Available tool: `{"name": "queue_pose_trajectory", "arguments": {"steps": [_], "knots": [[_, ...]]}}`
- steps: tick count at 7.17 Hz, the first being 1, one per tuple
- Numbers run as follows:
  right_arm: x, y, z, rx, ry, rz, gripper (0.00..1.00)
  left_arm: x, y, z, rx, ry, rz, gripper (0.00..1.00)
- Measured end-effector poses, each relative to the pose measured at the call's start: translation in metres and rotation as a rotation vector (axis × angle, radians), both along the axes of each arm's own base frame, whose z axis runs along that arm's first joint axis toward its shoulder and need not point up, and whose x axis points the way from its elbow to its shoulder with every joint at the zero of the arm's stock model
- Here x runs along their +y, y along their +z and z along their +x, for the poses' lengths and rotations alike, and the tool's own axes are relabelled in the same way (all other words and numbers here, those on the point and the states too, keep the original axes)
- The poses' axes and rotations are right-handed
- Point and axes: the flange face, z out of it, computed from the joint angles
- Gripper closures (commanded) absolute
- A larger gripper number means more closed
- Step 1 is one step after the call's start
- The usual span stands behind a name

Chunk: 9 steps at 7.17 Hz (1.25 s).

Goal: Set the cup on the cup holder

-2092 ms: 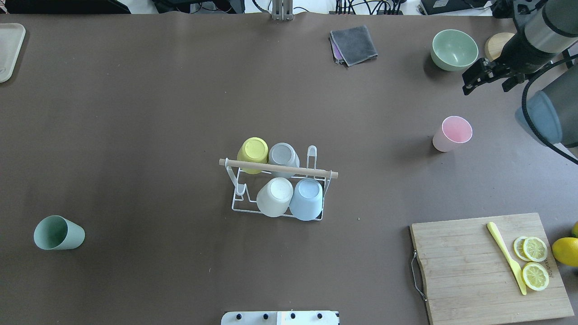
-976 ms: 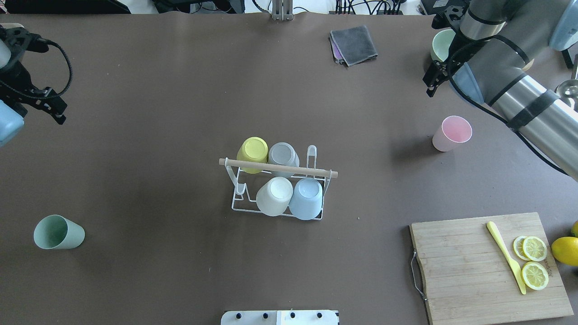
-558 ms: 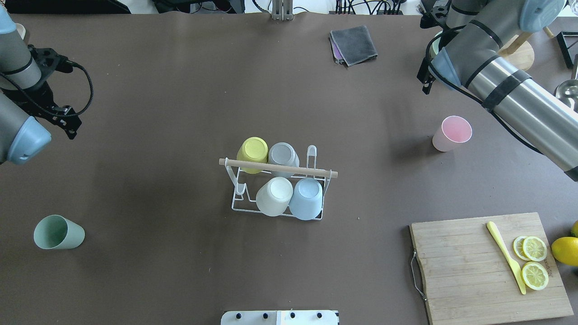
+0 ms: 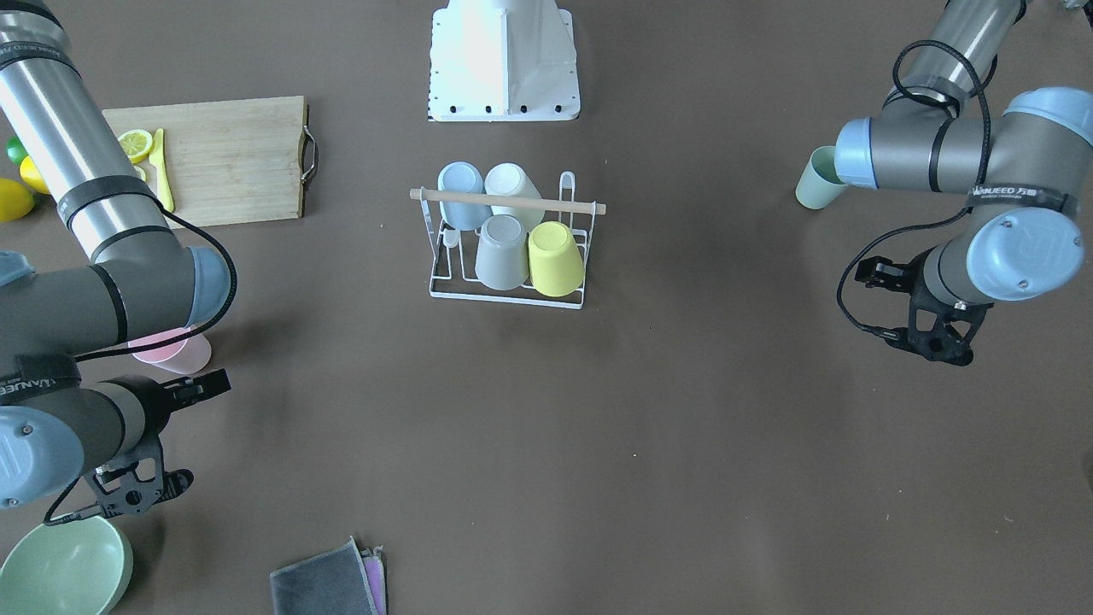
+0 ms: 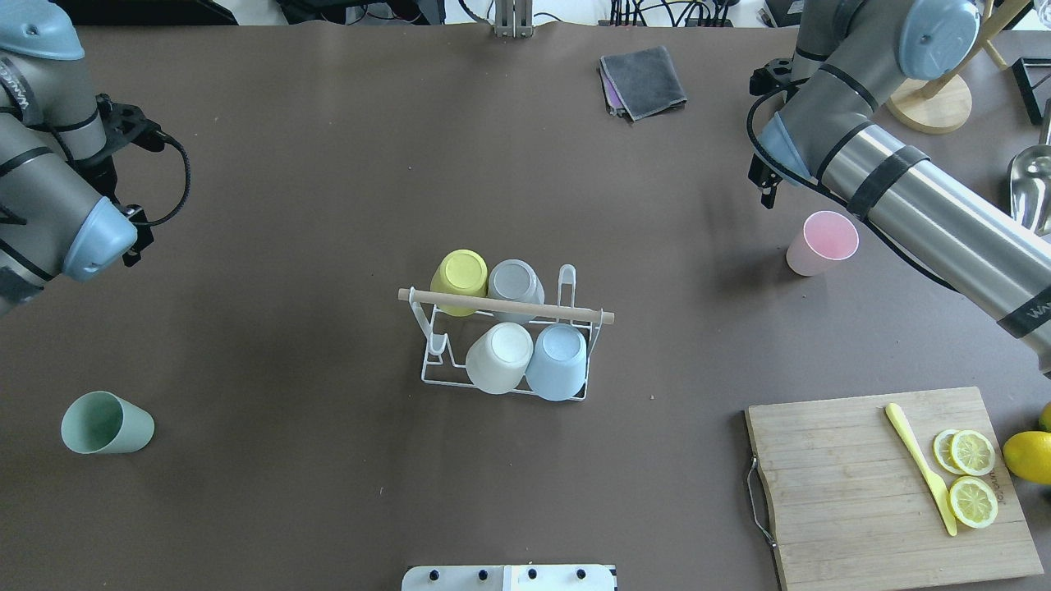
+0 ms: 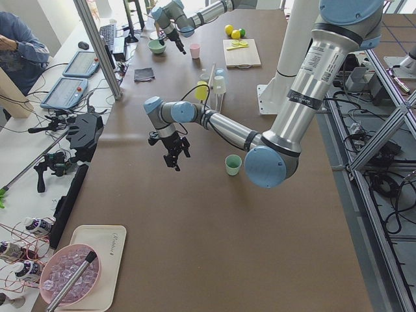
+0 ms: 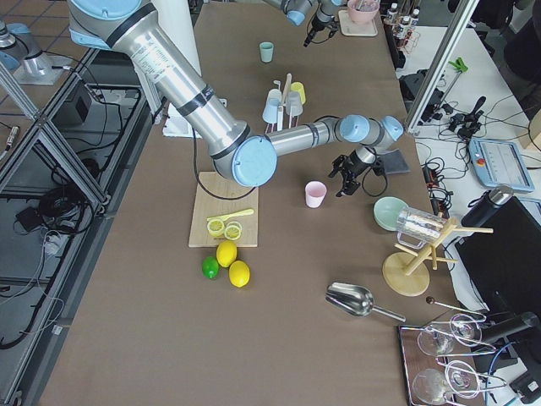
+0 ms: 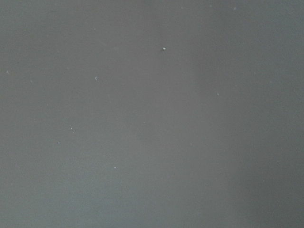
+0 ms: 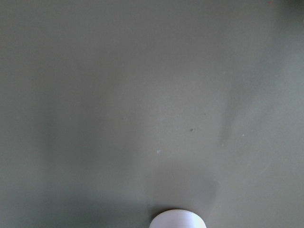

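Note:
The white wire cup holder [image 5: 435, 361] with its wooden rod [image 5: 575, 313] stands mid-table and carries yellow, grey, white and blue cups upside down. A pink cup [image 5: 821, 242] stands upright at the right, and its rim shows at the bottom of the right wrist view [image 9: 178, 220]. A green cup [image 5: 107, 423] stands at the near left. My right gripper [image 5: 764, 193] hangs just beyond the pink cup, open and empty. My left gripper [image 5: 131, 246] hovers over bare table at the left, well beyond the green cup, open and empty.
A wooden cutting board [image 5: 846, 484] with lemon slices and a yellow knife lies at the near right, with lemons beside it. A grey cloth [image 5: 643, 80] lies at the far side. A green bowl [image 4: 60, 568] sits by the right gripper. A wooden stand [image 5: 928, 103] is at the far right.
Both arms have swung in over the table. The left gripper came in from the left edge. The right gripper moved from by the bowl toward the pink cup. No cup has moved.

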Motion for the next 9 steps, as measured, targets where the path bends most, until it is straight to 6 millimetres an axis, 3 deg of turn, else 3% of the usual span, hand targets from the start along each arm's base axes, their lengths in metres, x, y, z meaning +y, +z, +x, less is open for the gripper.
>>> {"name": "queue_pose_trajectory", "arguments": {"steps": [2, 5, 9], "knots": [[0.008, 0.010, -0.001, -0.011, -0.066, -0.032, 0.00, -0.022, -0.013, 0.021, -0.061, 0.048, -0.009, 0.02], [0.015, 0.022, -0.017, 0.019, -0.129, -0.035, 0.00, -0.027, -0.020, 0.067, -0.133, 0.112, -0.092, 0.02], [0.011, 0.033, -0.023, 0.072, -0.202, -0.030, 0.00, -0.016, -0.022, 0.080, -0.237, 0.151, -0.248, 0.02]]}}
